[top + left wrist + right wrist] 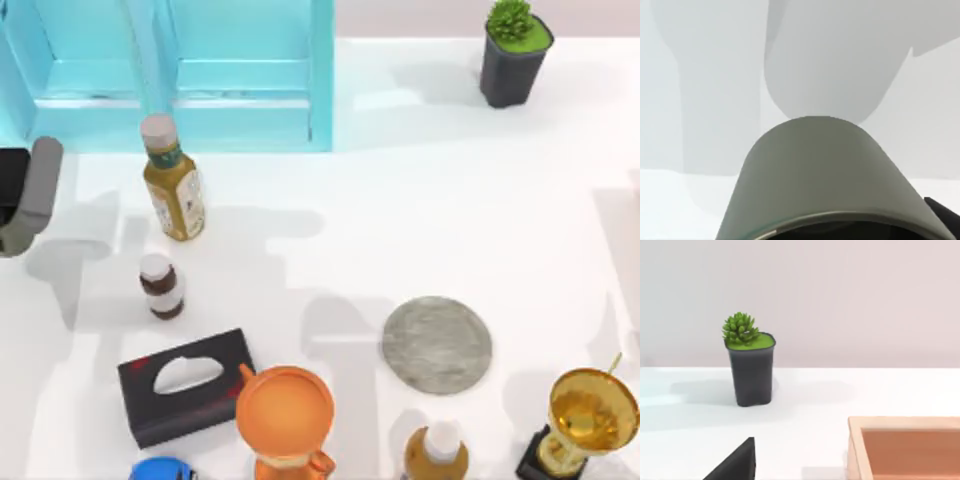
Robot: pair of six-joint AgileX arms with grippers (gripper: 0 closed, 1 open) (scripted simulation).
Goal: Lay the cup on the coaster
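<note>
While the white table [450,200] takes up most of the top view, the largest thing on it is the light blue cabinet-like frame [190,70] along the far edge toward the left. Next in size, the flat grey coaster [437,344] lies bare on the right half of the table, with the gold trophy goblet [588,415] near it at the right front corner and a round amber bottle with a white cap [436,452] just in front of it. The black tissue box [187,384] sits at the left front, touching or just beside the orange mug [285,415], whose handle points to the front edge. A tall tea bottle [174,180] stands in front of the blue frame, and a small brown bottle with a white cap [161,286] stands between it and the tissue box. A dark pot with a green plant [514,55] stands at the far right corner. The cup [34,190] is at the far left edge, well apart from the coaster, tilted and carried by the left gripper [10,190]; whether its fingers are clamped on the cup cannot be told. In the left wrist view the cup [820,175] looms close against the white table. The right wrist view shows the plant pot [751,370] and a wooden box [905,447].
</note>
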